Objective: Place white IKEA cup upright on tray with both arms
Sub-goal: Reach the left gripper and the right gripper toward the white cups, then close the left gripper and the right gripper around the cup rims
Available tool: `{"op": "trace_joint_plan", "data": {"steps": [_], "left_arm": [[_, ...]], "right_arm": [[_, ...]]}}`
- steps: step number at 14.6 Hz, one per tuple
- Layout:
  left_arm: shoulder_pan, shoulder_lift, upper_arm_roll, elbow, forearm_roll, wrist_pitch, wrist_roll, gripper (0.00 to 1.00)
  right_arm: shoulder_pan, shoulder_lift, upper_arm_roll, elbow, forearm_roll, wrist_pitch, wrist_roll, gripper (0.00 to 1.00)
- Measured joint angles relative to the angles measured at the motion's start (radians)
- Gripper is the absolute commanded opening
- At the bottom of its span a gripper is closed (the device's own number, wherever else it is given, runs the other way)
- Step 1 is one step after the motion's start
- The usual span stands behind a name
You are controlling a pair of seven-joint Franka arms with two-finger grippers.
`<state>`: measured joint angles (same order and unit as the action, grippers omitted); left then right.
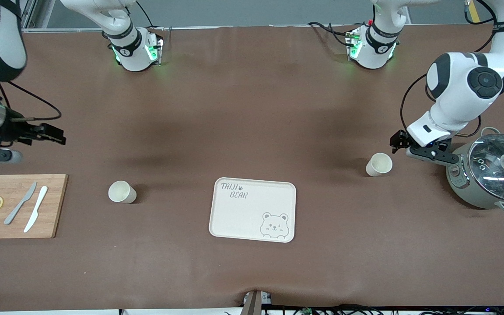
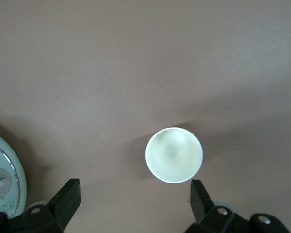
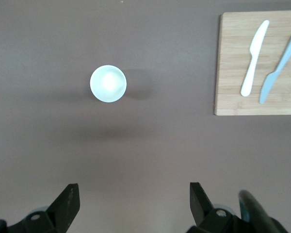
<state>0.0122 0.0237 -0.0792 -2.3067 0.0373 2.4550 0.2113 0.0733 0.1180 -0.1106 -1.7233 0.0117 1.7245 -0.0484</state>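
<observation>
Two white cups stand upright on the brown table. One cup point(image 1: 379, 164) point(image 2: 174, 155) is toward the left arm's end, the other point(image 1: 122, 192) point(image 3: 108, 83) toward the right arm's end. Between them lies the cream bear tray point(image 1: 252, 210), with nothing on it. My left gripper point(image 1: 398, 141) point(image 2: 134, 187) hangs open well above and beside its cup, whose rim is well below the fingertips point(image 2: 198, 189), outside the gap. My right gripper point(image 1: 54, 133) point(image 3: 132, 191) is open and holds nothing, over bare table between the other cup and the cutting board.
A grey pot with a glass lid point(image 1: 492, 175) point(image 2: 0, 179) stands close by the left gripper at the left arm's end. A wooden cutting board point(image 1: 15, 205) point(image 3: 257, 63) with two knives and lemon slices lies at the right arm's end.
</observation>
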Motion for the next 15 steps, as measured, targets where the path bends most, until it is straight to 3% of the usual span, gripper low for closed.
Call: {"op": "trace_joint_plan", "data": {"steps": [3, 7, 15], "left_arm": [[0.017, 0.028, 0.000, -0.062, 0.000, 0.107, 0.007, 1.00], [0.019, 0.099, -0.001, -0.077, 0.000, 0.188, 0.008, 1.00], [0.019, 0.209, -0.003, -0.074, 0.000, 0.322, 0.008, 1.00]], "right_arm": [[0.029, 0.093, 0.001, -0.007, 0.000, 0.084, 0.000, 1.00], [0.042, 0.206, 0.000, -0.008, 0.000, 0.205, 0.000, 1.00], [0.049, 0.301, 0.001, -0.076, 0.008, 0.478, 0.001, 1.00]]}}
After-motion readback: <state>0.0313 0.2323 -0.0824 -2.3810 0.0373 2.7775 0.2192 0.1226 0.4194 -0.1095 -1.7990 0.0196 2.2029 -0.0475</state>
